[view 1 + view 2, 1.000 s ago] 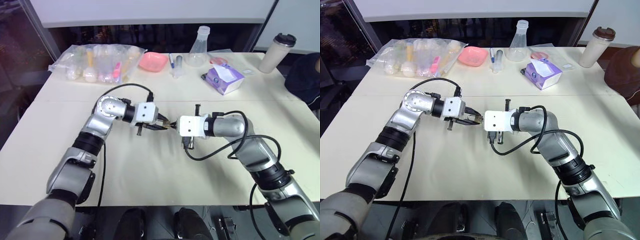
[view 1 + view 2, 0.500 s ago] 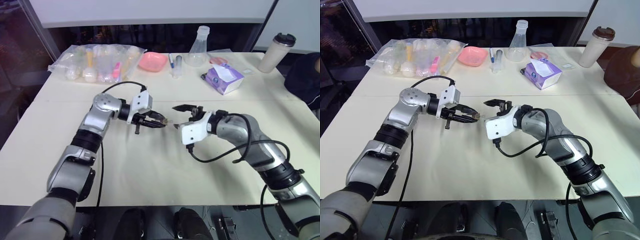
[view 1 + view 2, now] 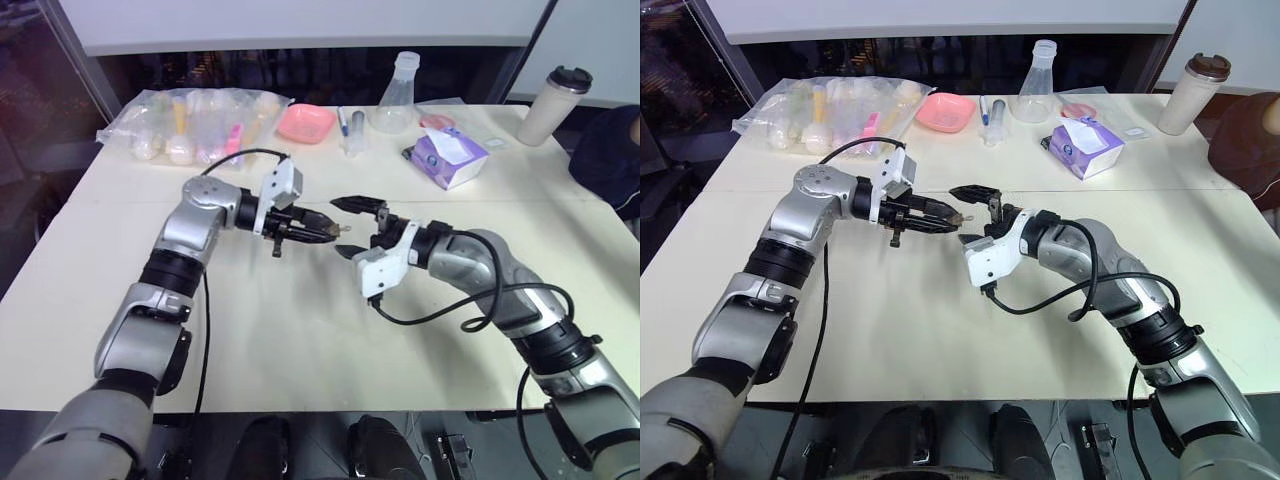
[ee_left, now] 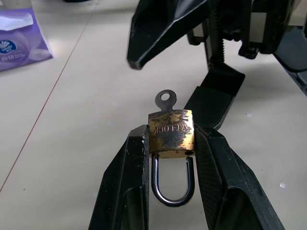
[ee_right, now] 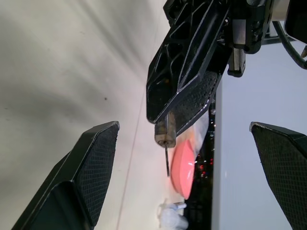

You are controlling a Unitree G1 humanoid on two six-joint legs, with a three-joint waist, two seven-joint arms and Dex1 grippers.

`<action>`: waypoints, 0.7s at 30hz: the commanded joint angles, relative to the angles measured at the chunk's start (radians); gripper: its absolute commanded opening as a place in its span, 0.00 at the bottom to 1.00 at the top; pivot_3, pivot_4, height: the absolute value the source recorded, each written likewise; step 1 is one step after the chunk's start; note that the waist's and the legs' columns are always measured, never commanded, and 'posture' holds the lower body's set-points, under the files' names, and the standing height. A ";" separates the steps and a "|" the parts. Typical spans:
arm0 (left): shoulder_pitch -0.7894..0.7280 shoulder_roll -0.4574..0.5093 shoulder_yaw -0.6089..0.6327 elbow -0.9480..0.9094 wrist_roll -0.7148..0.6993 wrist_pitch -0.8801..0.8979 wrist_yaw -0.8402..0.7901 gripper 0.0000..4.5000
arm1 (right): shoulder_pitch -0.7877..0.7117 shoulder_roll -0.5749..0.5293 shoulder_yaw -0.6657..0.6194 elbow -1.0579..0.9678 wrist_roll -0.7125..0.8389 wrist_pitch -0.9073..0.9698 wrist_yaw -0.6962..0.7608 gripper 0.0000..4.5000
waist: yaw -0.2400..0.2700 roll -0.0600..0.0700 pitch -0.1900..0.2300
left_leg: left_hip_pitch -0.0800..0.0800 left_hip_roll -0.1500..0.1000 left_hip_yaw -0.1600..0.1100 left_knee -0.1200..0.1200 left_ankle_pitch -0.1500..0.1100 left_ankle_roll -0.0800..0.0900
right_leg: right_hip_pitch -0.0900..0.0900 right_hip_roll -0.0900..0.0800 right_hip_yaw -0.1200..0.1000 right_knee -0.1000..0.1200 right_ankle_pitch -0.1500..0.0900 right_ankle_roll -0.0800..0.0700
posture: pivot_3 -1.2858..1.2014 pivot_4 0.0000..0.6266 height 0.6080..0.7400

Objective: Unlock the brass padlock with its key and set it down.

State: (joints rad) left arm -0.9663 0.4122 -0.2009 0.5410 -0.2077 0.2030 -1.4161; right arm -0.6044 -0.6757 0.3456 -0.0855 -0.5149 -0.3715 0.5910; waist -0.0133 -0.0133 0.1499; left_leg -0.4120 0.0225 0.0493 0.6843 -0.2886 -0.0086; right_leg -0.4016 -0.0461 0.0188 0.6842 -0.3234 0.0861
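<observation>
- Left eye view: my left end effector pinched the brass padlock at its tips, held up off the worktop. My right end effector stood spread wide just beside it, one finger above the padlock and one below, touching nothing. I judged the step in hand to be taking the key again, so my right fingers needed to close on the key's head alone, not on the lock body.
- Right eye view: the two end effectors met nose to nose above the bare middle of the worktop, well apart from the tissue box and the pink dish at the far side. There was free worktop straight below my left end effector for setting the lock down.
- Left wrist view: the padlock sat squeezed between my left fingers, shackle pointing back toward my wrist with one leg out of the body, so I judged it already unlocked. The key stuck out of the far end, toward my right end effector. I should have kept the left grip firm on the body while taking the key.
- Right wrist view: my right fingers stood far apart, the left end effector between them with the key edge-on. The key's flat head had to line up with my pads before closing.
</observation>
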 commanded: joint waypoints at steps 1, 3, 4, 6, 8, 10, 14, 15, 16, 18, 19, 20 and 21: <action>-0.015 0.012 0.023 -0.057 -0.025 0.018 -0.010 0.16 | -0.027 0.007 -0.021 0.004 -0.014 -0.027 -0.021 0.68 | 0.000 0.000 0.000 | 0.000 0.000 0.000 0.000 0.000 0.000 | 0.000 0.000 0.000 0.000 0.000 0.000 | 0.52 0.24 0.81; -0.013 0.011 0.025 -0.067 -0.031 0.034 -0.011 0.16 | -0.029 0.009 -0.021 0.009 -0.017 -0.037 -0.023 0.45 | 0.000 0.000 0.000 | 0.000 0.000 0.000 0.000 0.000 0.000 | 0.000 0.000 0.000 0.000 0.000 0.000 | 0.52 0.24 0.81; -0.012 0.011 0.026 -0.071 -0.033 0.040 -0.012 0.16 | -0.029 0.011 -0.021 0.011 -0.017 -0.042 -0.023 0.33 | 0.000 0.000 0.000 | 0.000 0.000 0.000 0.000 0.000 0.000 | 0.000 0.000 0.000 0.000 0.000 0.000 | 0.52 0.24 0.81; -0.008 0.012 0.025 -0.074 -0.030 0.041 -0.009 0.16 | -0.029 0.014 -0.021 0.010 -0.016 -0.049 -0.022 0.11 | -0.001 0.000 0.000 | 0.000 0.000 0.000 0.000 0.000 0.000 | 0.000 0.000 0.000 0.000 0.000 0.000 | 0.52 0.24 0.81; -0.006 0.012 0.024 -0.077 -0.031 0.043 -0.006 0.16 | -0.029 0.019 -0.020 0.009 -0.018 -0.052 -0.021 0.01 | -0.001 0.000 0.000 | 0.000 0.000 0.000 0.000 0.000 0.000 | 0.000 0.000 0.000 0.000 0.000 0.000 | 0.52 0.24 0.81; -0.002 0.013 0.023 -0.083 -0.034 0.047 -0.005 0.16 | -0.028 0.022 -0.020 0.007 -0.020 -0.056 -0.020 0.01 | -0.001 0.000 0.000 | 0.000 0.000 0.000 0.000 0.000 0.000 | 0.000 0.000 0.000 0.000 0.000 0.000 | 0.52 0.24 0.81; 0.002 0.009 0.020 -0.083 -0.028 0.044 0.005 0.16 | -0.024 0.024 -0.020 -0.002 -0.023 -0.059 -0.017 0.01 | 0.000 0.000 0.000 | 0.000 0.000 0.000 0.000 0.000 0.000 | 0.000 0.000 0.000 0.000 0.000 0.000 | 0.52 0.24 0.81; 0.002 0.008 0.019 -0.079 -0.025 0.040 0.008 0.16 | -0.023 0.025 -0.020 -0.004 -0.023 -0.059 -0.016 0.01 | 0.000 0.000 0.000 | 0.000 0.000 0.000 0.000 0.000 0.000 | 0.000 0.000 0.000 0.000 0.000 0.000 | 0.52 0.24 0.81; 0.001 0.006 0.018 -0.074 -0.020 0.033 0.015 0.16 | -0.022 0.025 -0.020 -0.006 -0.023 -0.059 -0.015 0.01 | 0.000 0.000 0.000 | 0.000 0.000 0.000 0.000 0.000 0.000 | 0.000 0.000 0.000 0.000 0.000 0.000 | 0.52 0.24 0.81; 0.000 0.005 0.018 -0.068 -0.015 0.031 0.024 0.16 | -0.021 0.025 -0.021 -0.009 -0.024 -0.058 -0.014 0.01 | 0.000 0.000 0.000 | 0.000 0.000 0.000 0.000 0.000 0.000 | 0.000 0.000 0.000 0.000 0.000 0.000 | 0.52 0.24 0.81; 0.000 0.005 0.018 -0.060 -0.008 0.021 0.033 0.16 | -0.019 0.025 -0.021 -0.009 -0.024 -0.058 -0.013 0.01 | -0.001 0.000 0.000 | 0.000 0.000 0.000 0.000 0.000 0.000 | 0.000 0.000 0.000 0.000 0.000 0.000 | 0.52 0.24 0.81; 0.000 0.005 0.017 -0.055 -0.003 0.013 0.038 0.16 | -0.018 0.024 -0.022 -0.010 -0.024 -0.058 -0.012 0.01 | 0.000 0.000 0.000 | 0.000 0.000 0.000 0.000 0.000 0.000 | 0.000 0.000 0.000 0.000 0.000 0.000 | 0.52 0.24 0.81; -0.003 0.003 0.020 -0.040 0.005 0.004 0.056 0.28 | -0.017 0.023 -0.023 -0.008 -0.025 -0.059 -0.012 0.00 | 0.000 0.000 0.000 | 0.000 0.000 0.000 0.000 0.000 -0.001 | 0.000 0.000 0.000 0.000 0.000 0.000 | 0.52 0.24 0.81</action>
State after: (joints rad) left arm -0.9559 0.4191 -0.1911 0.4999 -0.2250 0.2414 -1.4078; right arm -0.6071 -0.6630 0.3412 -0.0537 -0.5564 -0.4167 0.5819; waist -0.0137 -0.0133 0.1499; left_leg -0.4119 0.0227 0.0493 0.6844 -0.2883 -0.0091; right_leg -0.4016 -0.0464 0.0192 0.6845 -0.3234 0.0861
